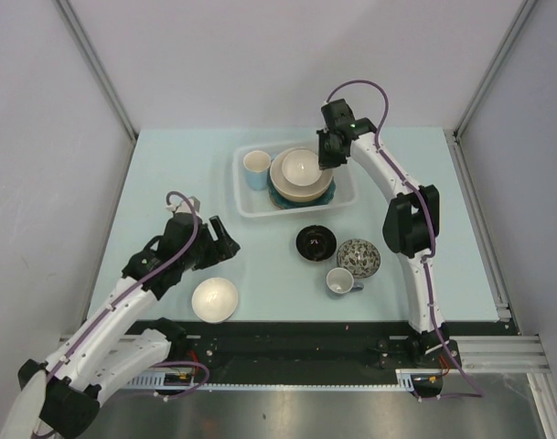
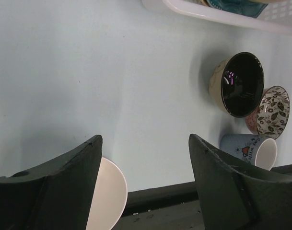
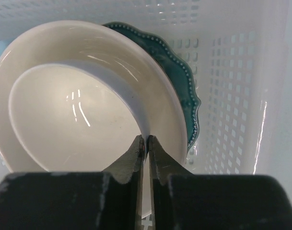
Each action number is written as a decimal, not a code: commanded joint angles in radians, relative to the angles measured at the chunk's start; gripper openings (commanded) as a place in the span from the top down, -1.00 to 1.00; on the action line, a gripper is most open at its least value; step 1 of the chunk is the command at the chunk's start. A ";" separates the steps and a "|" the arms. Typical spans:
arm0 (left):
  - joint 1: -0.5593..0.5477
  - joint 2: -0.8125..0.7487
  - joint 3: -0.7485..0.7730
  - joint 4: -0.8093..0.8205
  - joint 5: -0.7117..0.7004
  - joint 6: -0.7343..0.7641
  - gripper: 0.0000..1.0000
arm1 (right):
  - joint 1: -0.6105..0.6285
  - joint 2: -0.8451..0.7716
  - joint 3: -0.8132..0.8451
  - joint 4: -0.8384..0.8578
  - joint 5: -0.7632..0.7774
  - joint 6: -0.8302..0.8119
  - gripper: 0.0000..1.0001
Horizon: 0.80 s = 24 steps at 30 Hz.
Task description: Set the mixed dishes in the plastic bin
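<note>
The plastic bin (image 1: pixel 249 205) holds a cup (image 1: pixel 256 169), teal plate (image 3: pixel 184 72), cream bowl (image 1: pixel 283 179); right tool (image 3: pixel 146 141) pinches the inner bowl (image 3: pixel 74 124) nested there; left tool (image 2: pixel 146 141) gapes empty; black bowl (image 1: pixel 315 242), speckled bowl (image 1: pixel 358 257), mug (image 1: pixel 339 281), white bowl (image 1: pixel 214 299) sit on the counter (image 1: pixel 168 174).

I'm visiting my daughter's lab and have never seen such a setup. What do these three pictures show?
Two robot arms stand at a table, each ending in a two-finger gripper. The wide picture looks down from above; the other two come from wrist cameras. The right gripper, shut, pinches the rim of a small white bowl nested in a cream bowl on a teal plate inside the plastic bin, beside a pale mug. The left gripper is open and empty above the table. Outside the bin lie a loose white bowl, a black bowl, a patterned bowl and a second mug.
</note>
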 commanded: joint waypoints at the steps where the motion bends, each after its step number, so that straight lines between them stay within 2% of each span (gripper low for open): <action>1: -0.006 0.031 0.026 0.042 0.013 0.025 -0.55 | 0.001 0.003 0.015 0.036 -0.043 0.017 0.76; 3: -0.014 0.051 0.021 0.069 0.013 0.028 -0.56 | 0.000 0.003 0.015 0.036 -0.047 0.019 0.63; 9: -0.041 0.175 0.016 0.187 0.056 0.037 -0.57 | 0.001 0.006 0.014 0.030 -0.048 0.028 0.42; 13: -0.092 0.278 0.065 0.268 0.105 0.063 -0.57 | 0.003 -0.021 0.015 -0.001 -0.045 0.033 0.18; 16: -0.146 0.386 0.136 0.273 0.091 0.089 -0.58 | 0.003 -0.086 0.015 -0.052 -0.056 0.053 0.04; 20: -0.172 0.514 0.193 0.318 0.126 0.096 -0.58 | 0.020 -0.262 -0.022 -0.105 -0.050 0.080 -0.12; 24: -0.189 0.626 0.236 0.365 0.163 0.082 -0.57 | 0.026 -0.435 -0.178 -0.098 -0.031 0.090 -0.17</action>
